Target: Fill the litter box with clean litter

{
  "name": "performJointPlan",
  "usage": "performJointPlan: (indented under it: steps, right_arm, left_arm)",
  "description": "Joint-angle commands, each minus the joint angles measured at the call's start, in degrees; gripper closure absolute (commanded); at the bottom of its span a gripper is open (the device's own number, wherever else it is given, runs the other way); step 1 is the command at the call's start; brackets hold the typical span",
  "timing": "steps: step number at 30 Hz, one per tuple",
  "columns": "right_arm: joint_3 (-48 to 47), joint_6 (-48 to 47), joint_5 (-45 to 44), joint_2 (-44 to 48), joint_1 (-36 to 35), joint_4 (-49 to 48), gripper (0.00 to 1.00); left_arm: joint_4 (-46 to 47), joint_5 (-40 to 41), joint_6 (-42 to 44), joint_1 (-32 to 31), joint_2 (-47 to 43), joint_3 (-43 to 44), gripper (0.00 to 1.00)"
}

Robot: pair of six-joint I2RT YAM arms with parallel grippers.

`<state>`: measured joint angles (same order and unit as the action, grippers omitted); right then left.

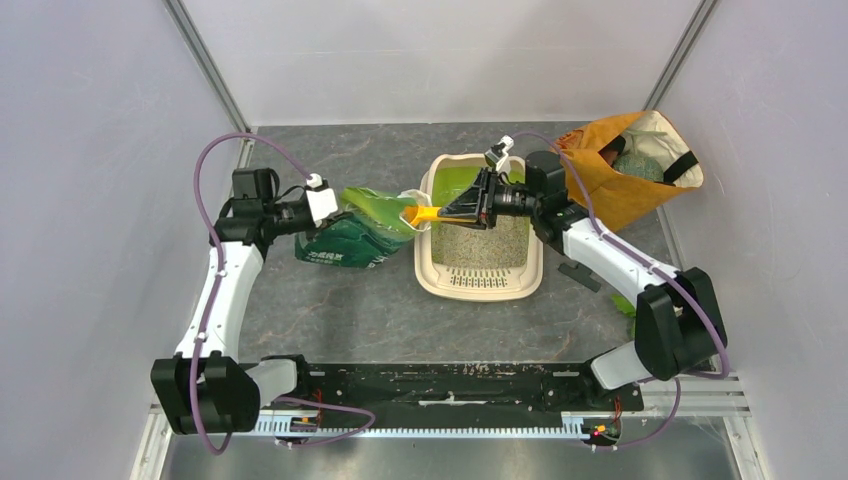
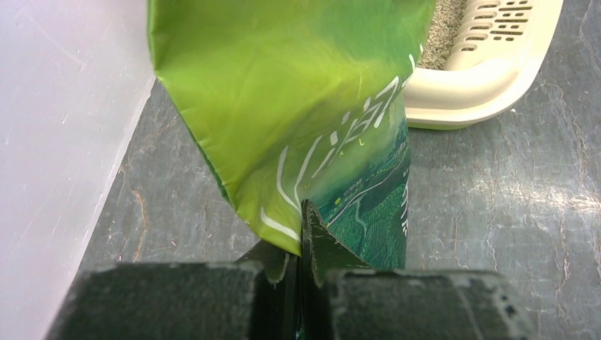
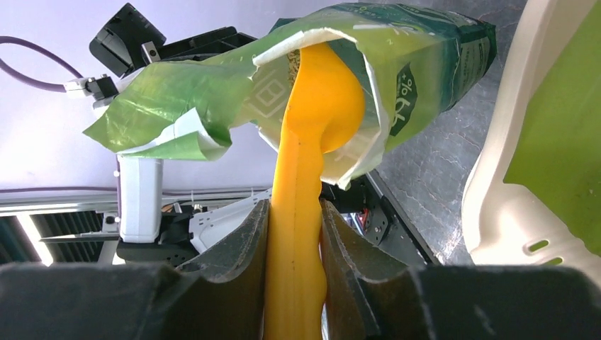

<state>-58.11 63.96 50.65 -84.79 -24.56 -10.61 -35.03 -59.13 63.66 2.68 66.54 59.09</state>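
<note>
While the scoop point(image 3: 319, 106) is sitting in the bag's mouth: the step in hand is looking like loading litter to carry across to the box.
Left fingers: point(image 2: 315, 244) are pinching fully shut on the upper side edge of the green bag point(image 2: 283, 92), pointing its torn mouth toward the box.
Right fingers: point(image 3: 264, 219) are standing part-open, clamping the scoop's yellow handle, with its bowl just inside the torn mouth.
Litter box: point(image 1: 480, 290) is sitting on the counter point(image 1: 340, 310) between the arms, its rim just beside the bag mouth.
Clean litter: point(image 1: 480, 245) is covering the box floor next to the grate, while the far end is showing bare green, so the fill is looking only partly done.
Doing it well: the bowl should be going deeper and turning hollow-up before coming out, and travelling level over the short gap. The bare far end is asking for the next load.
Bag hold: the left pinch should be gripping firmly while the scoop is pushing in.
Risk: granules spilling on the counter between bag and rim, or the scoop catching the torn flap.
Orange fabric bag: point(image 1: 610, 190) is lying beyond the right arm, playing no part.
</note>
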Motion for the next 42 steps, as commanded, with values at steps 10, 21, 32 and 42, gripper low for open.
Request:
performJointPlan:
  steps: [10, 21, 32, 42]
  right_arm:
    - [2.9, 3.7, 8.5, 5.8, 4.7, -3.8, 1.00]
    - [5.8, 2.4, 10.1, 9.8, 7.7, -0.2, 1.00]
    - [6.3, -1.7, 10.4, 11.2, 11.0, 5.5, 1.00]
    - [4.7, -1.5, 12.0, 11.9, 15.4, 6.6, 1.00]
  left_arm:
    - [10.7, -2.2, -9.0, -0.6, 0.9, -0.6, 0.98]
    - [11.5, -2.3, -10.6, -0.6, 1.9, -0.1, 0.98]
    - [13.3, -4.1, -16.5, -2.0, 2.2, 0.9, 0.98]
    - [11.7, -2.1, -18.2, -5.2, 2.4, 4.7, 0.98]
